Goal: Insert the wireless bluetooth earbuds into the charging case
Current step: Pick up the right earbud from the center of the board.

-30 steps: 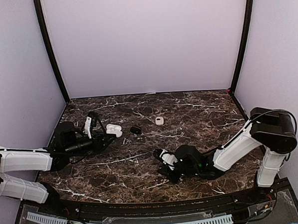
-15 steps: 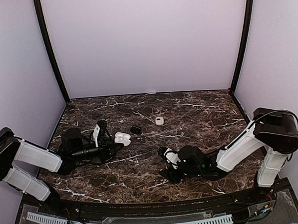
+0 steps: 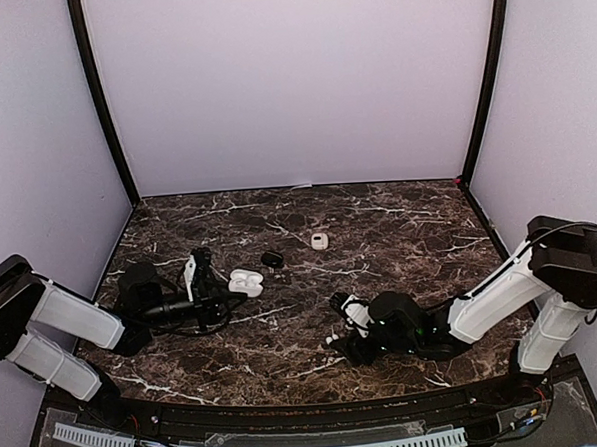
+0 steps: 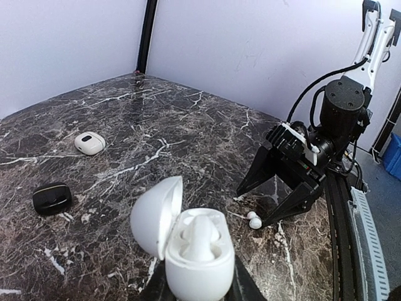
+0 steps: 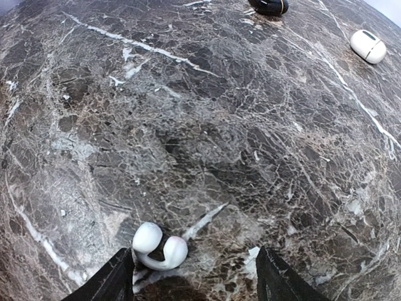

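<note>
Insertion not yet done as far as I could judge: the earbuds lay on the counter between the spread, empty fingers of the right tool, arm stretched low, while the left tool, arm low too, was clamped on the charging case, lid up

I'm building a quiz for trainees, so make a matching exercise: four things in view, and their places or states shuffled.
1 open white plastic charging case
2 small glossy black oval case
3 closed white rounded case
4 tiny glossy white earbuds

A nearest the back wall
B between the spread fingers of the right gripper
C held by the left gripper
D lying between the other two cases

Pairs: 1-C, 2-D, 3-A, 4-B
</note>
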Tool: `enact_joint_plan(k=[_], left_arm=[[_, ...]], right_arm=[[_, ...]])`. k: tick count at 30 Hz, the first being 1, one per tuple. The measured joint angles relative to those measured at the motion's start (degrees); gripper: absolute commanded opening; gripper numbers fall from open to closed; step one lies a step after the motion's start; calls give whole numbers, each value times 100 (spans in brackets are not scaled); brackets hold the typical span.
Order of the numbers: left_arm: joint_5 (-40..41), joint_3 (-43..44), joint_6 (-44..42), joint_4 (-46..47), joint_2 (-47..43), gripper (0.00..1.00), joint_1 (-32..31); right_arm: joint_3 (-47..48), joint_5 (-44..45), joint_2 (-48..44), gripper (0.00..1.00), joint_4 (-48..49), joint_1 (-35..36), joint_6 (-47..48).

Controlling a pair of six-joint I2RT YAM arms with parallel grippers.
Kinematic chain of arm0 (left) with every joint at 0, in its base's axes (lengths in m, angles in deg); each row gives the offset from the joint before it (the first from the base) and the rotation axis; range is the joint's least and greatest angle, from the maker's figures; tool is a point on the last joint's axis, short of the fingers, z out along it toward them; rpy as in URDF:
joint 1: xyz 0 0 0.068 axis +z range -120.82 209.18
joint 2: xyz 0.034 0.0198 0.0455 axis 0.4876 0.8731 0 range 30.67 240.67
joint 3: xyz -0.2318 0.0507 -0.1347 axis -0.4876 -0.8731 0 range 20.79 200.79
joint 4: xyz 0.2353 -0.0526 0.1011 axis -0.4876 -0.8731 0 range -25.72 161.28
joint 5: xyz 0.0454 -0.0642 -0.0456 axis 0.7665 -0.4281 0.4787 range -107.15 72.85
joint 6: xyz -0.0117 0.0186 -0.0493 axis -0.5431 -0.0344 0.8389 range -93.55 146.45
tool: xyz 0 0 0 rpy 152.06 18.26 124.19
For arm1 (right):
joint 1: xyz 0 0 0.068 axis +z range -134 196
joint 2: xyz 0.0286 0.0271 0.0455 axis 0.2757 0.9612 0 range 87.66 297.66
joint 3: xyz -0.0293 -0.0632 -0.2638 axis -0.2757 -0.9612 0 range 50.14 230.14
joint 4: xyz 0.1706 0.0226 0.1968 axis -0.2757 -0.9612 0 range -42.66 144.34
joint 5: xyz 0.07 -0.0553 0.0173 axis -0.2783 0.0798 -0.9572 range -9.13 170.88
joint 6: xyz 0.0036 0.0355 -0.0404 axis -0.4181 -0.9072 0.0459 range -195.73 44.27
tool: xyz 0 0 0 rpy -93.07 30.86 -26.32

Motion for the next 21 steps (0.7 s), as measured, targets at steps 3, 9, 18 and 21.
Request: enact_joint_plan(k=[3, 9, 18, 21], left_arm=[[-22, 0, -13, 46, 9, 13, 0], [-105, 0, -22, 125, 74, 13, 0], [-264, 2, -17, 282, 286, 13, 0], [-295, 2, -15, 343, 330, 13, 0]], right_arm=[[-28, -28, -94, 66, -76, 0, -46], [-140, -153, -278, 54, -175, 0, -219], [-79, -741, -1034, 26, -752, -214, -1580], [289, -905, -1040, 26, -1541, -236, -2413]])
